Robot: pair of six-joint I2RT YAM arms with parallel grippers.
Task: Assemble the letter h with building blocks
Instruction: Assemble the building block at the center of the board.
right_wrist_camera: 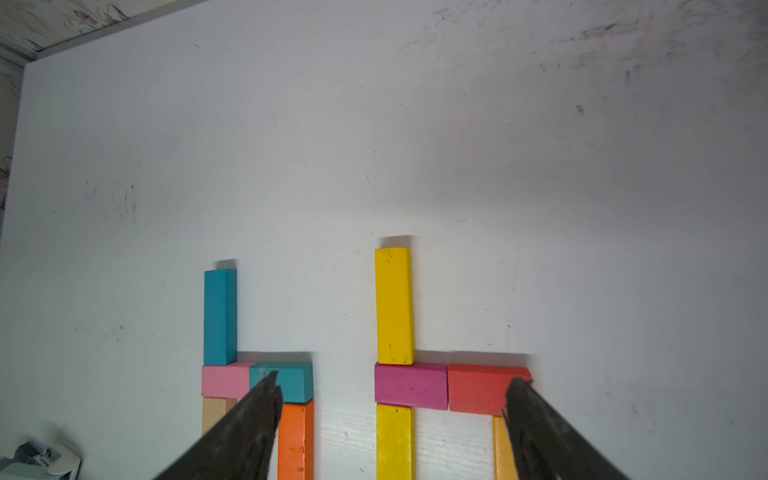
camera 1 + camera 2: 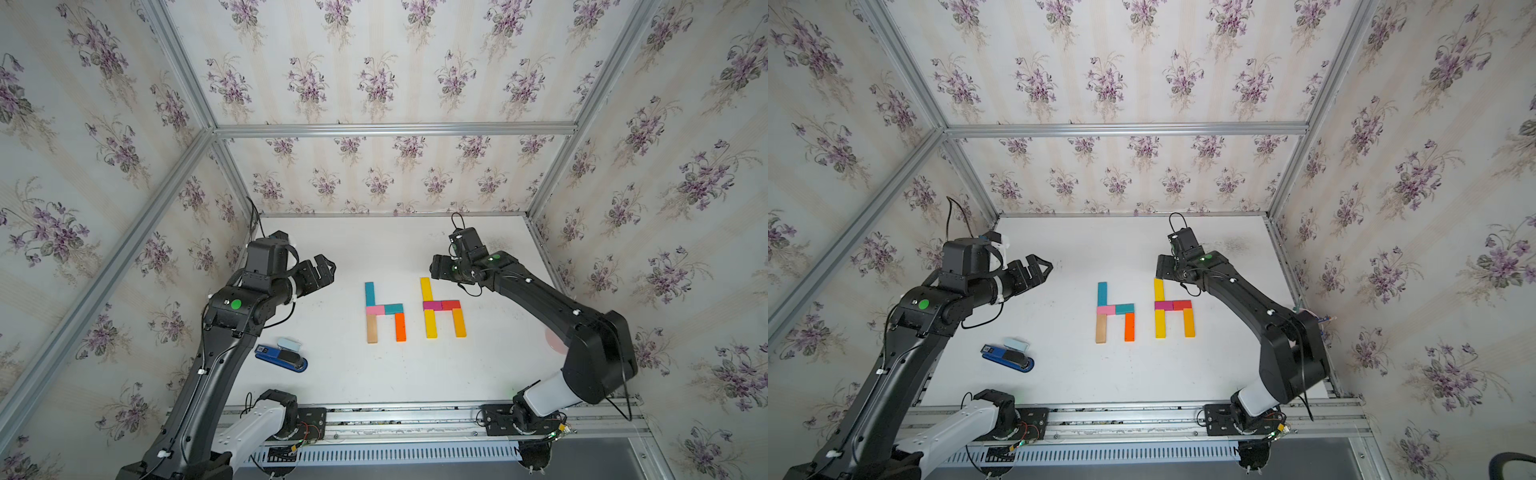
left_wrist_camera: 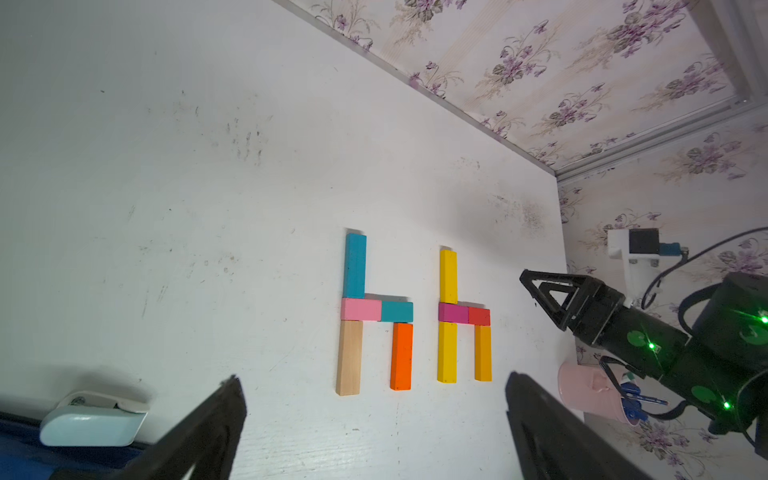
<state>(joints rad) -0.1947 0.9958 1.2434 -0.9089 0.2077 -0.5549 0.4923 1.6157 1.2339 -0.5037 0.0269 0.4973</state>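
The building blocks lie flat on the white table as two h shapes, seen in both top views. The left h has a long teal bar [image 2: 369,293], pink [image 2: 375,310] and short teal [image 2: 393,308] pieces, and tan [image 2: 372,328] and orange [image 2: 400,327] legs. The right h has a yellow bar [image 2: 426,289], magenta [image 2: 432,305] and red [image 2: 451,304] pieces, and yellow [image 2: 430,323] and amber [image 2: 459,322] legs. My right gripper [image 2: 436,268] [image 1: 395,379] hovers open just behind the right h, holding nothing. My left gripper [image 2: 326,270] [image 3: 374,380] hangs open and empty, well left of the blocks.
A blue stapler [image 2: 282,357] and a small pale blue case [image 2: 289,344] lie at the front left, under my left arm. A pink cup [image 3: 590,390] stands at the right edge, beneath my right arm. Papered walls close in the table on three sides.
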